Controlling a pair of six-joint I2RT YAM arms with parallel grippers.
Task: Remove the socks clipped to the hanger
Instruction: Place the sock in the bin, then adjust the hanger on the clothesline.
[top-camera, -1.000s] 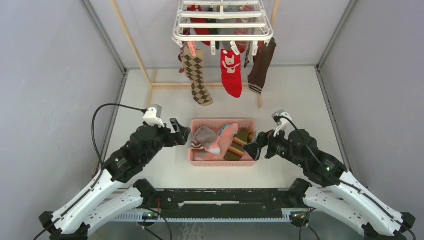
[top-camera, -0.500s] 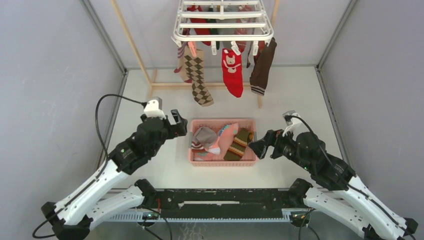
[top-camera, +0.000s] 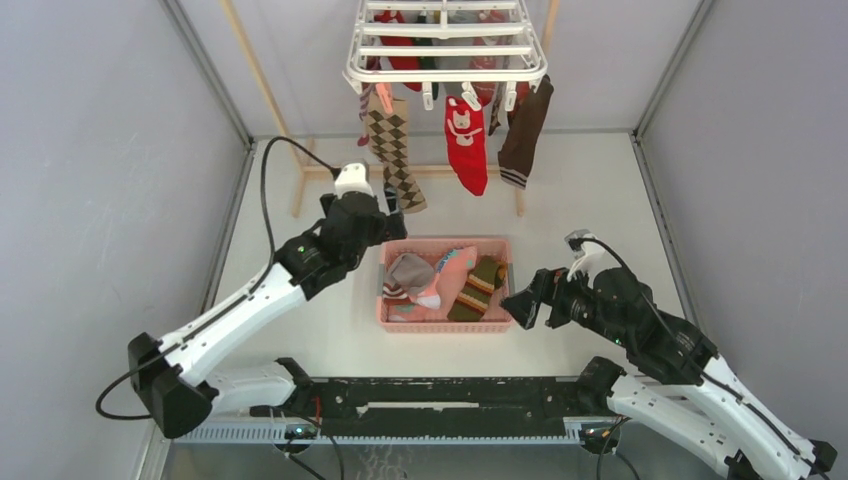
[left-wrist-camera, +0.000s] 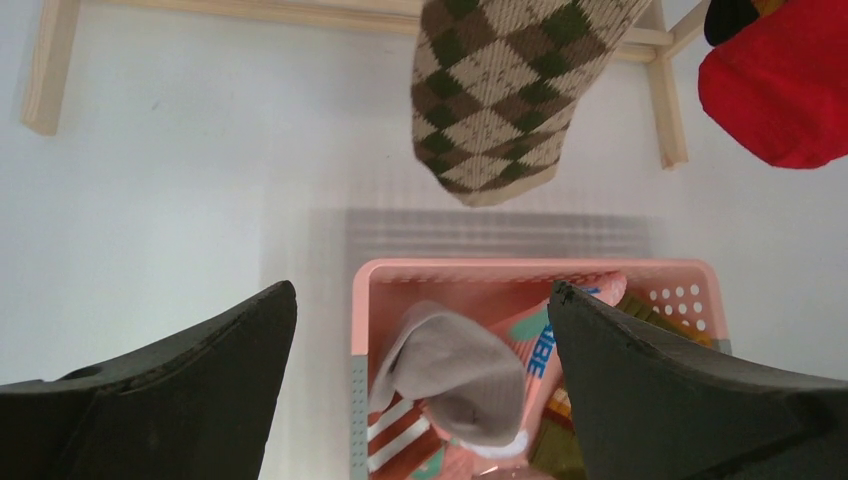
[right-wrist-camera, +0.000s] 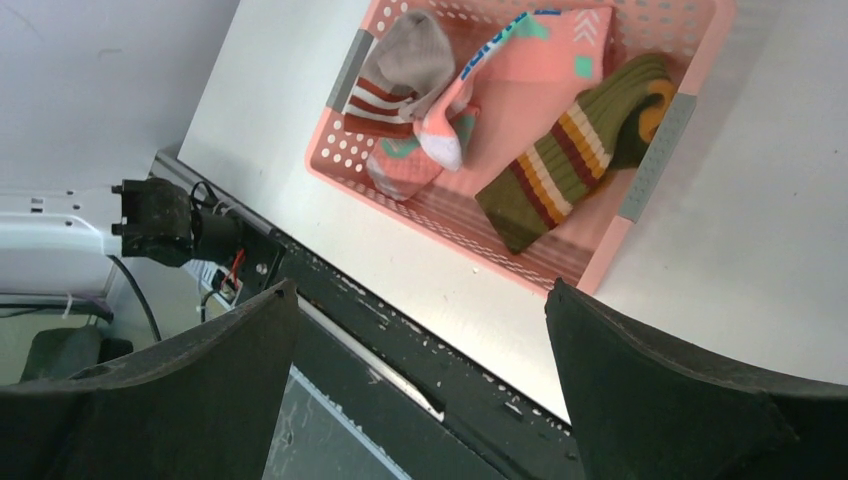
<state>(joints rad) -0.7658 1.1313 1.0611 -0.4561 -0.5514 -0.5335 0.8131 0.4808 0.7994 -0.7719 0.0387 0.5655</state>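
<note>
Hanger: white plastic frame (top-camera: 450, 50), rectangular with crossbars, hung high over the middle of the desk's far edge; small white clips dangle from its rim.
Socks on hanger: a brown argyle sock (top-camera: 392, 150) (left-wrist-camera: 500, 95), a red sock (top-camera: 465, 145) (left-wrist-camera: 775, 90) with a pale animal face, and a dark brown sock (top-camera: 525, 130) with a striped lower end hang from the near clips. Others behind are partly hidden.
Left gripper (top-camera: 392, 212) (left-wrist-camera: 420, 292): jaws spread wide and empty, above the basket's far-left corner. It is near the argyle toe but apart from it.
Right gripper (top-camera: 515, 300) (right-wrist-camera: 420, 292): jaws spread and empty, just beside the basket's near-right corner.
Basket: pink perforated plastic (top-camera: 445, 326) (left-wrist-camera: 500, 268) (right-wrist-camera: 650, 165) at mid-desk. It holds a grey sock (top-camera: 408, 270), a pink patterned one and a green striped sock (right-wrist-camera: 575, 155).
Rack: light wooden poles (top-camera: 260, 75) (left-wrist-camera: 45, 70) along the far edge.
Open room: smooth white desk (top-camera: 600, 190) shows between the basket and the left, right and far edges. Grey walls (top-camera: 100, 150) bound those edges.
</note>
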